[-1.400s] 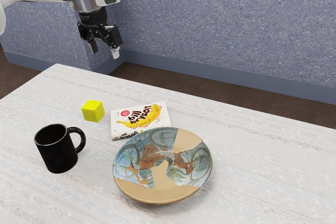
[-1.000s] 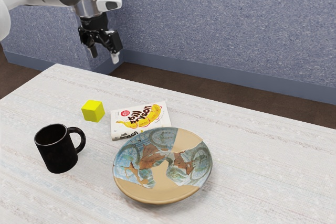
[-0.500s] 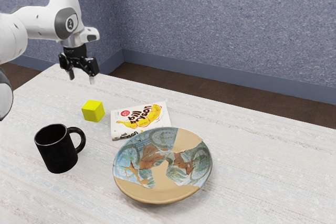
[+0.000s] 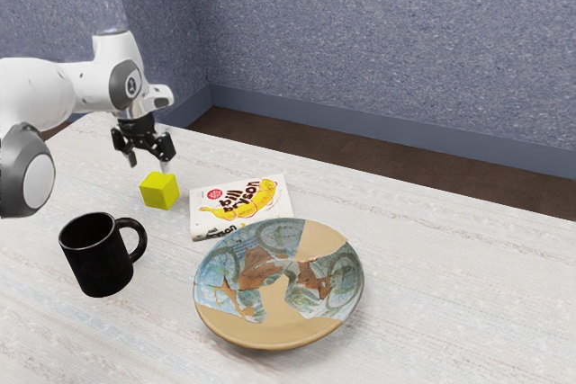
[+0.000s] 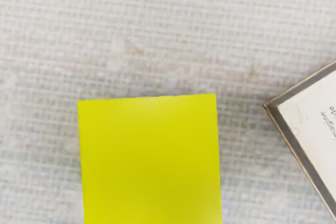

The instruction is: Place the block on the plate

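In the exterior view, the gripper (image 4: 148, 163) hung low over the table (image 4: 450, 285) near the yellow block (image 4: 159, 191), its jaws spread well apart with nothing between them, while the block sat on the tabletop between the mug (image 4: 97, 258) and the book (image 4: 238, 207), off the plate (image 4: 279, 290). In the wrist view, the block loomed large under the hand, its sides looking nearly square to the camera and the book's corner near it. The reach for the grasp seemed in hand, and the next move called for centring, lowering astride the block and closing.
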You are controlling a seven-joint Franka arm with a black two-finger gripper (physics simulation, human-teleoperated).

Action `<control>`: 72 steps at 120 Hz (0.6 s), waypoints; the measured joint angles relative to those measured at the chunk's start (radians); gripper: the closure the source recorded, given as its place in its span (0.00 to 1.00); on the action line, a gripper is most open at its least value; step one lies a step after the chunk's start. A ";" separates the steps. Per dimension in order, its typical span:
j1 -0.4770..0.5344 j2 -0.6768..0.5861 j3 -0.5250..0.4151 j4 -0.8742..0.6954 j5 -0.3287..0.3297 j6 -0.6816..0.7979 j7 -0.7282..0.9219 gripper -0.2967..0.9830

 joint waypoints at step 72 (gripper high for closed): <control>0.021 0.133 -0.004 0.044 -0.067 0.096 0.039 0.23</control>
